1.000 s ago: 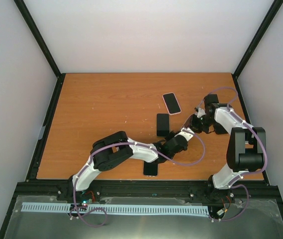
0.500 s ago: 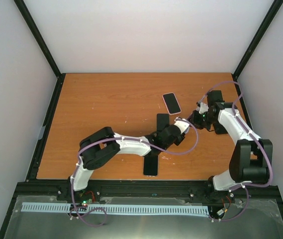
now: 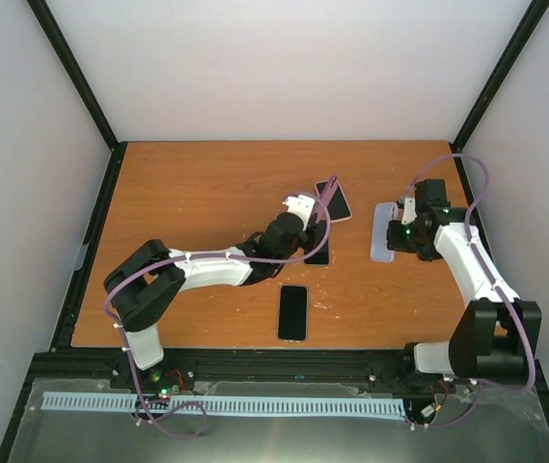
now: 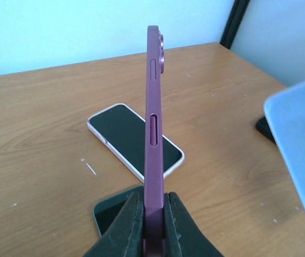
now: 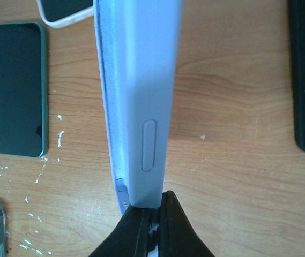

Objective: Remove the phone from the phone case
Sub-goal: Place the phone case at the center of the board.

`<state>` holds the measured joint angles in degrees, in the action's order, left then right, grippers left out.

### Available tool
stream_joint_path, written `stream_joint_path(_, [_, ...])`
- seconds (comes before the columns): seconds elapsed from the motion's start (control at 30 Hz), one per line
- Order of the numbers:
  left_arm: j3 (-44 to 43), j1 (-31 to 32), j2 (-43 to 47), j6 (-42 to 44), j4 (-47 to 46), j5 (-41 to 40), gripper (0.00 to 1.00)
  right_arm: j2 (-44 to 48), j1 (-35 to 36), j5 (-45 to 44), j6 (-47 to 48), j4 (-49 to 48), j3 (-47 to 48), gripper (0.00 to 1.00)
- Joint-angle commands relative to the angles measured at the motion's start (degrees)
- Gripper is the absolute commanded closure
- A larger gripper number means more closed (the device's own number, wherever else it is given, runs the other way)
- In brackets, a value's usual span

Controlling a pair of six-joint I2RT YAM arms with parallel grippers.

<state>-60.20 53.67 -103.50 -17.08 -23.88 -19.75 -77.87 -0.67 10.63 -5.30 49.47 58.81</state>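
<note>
The left pincer [image 4: 153,199] is clamped on the bottom end of the purple phone [image 4: 153,107]. It holds the phone on edge, long axis running straight out ahead of the jaws, with the camera bump at the far end turned to the pincer's right. The pale blue case [image 5: 141,80] is in the right pincer [image 5: 153,206], which is clamped on one end of it so that its long edge also runs straight out from the jaws. From the left pincer the case lies off to the right and apart from the phone, nothing joining them, so I judge the phone to be out of its case. The likely remaining move is to set each piece down on the table [image 3: 187,193]. That depends on what lies below: a white-rimmed phone [image 4: 136,139] lies flat just ahead of and under the left pincer's load, and a dark phone [image 4: 112,211] sits directly beneath the jaws. The purple phone would therefore have to come down to one side of both. The top view shows the gap between the two arms and the case's plain pale face, with no dark screen in it. The left wrist view alone shows the side buttons and how squarely the phone is pinched. The right wrist view shows the case's edge, its button cover and a strip of its inside, with the purple phone out of its sight.
</note>
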Motion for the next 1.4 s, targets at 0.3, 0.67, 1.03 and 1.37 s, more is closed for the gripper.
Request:
stream_joint_path(0.3, [7.51,1.17,19.12,-2.55,11.22,-9.96,1.00,-6.50,-7.82,7.53,30.29,3.02,5.94,0.97])
stream_joint_path(0.67, [12.49,1.17,23.59,-5.56,24.46,-19.93,1.00,-23.19,-14.87,16.46,33.32,4.67,12.19,0.97])
stream_joint_path(1.03, [15.40,1.19,23.27,-7.79,25.26,-19.44,1.00,-36.70,-19.75,18.69,40.17,11.80,22.45,0.90])
stream_joint_path(1.37, [15.75,1.16,20.01,-6.29,24.96,-20.35,1.00,-37.70,-22.01,19.57,41.87,15.34,26.43,0.71])
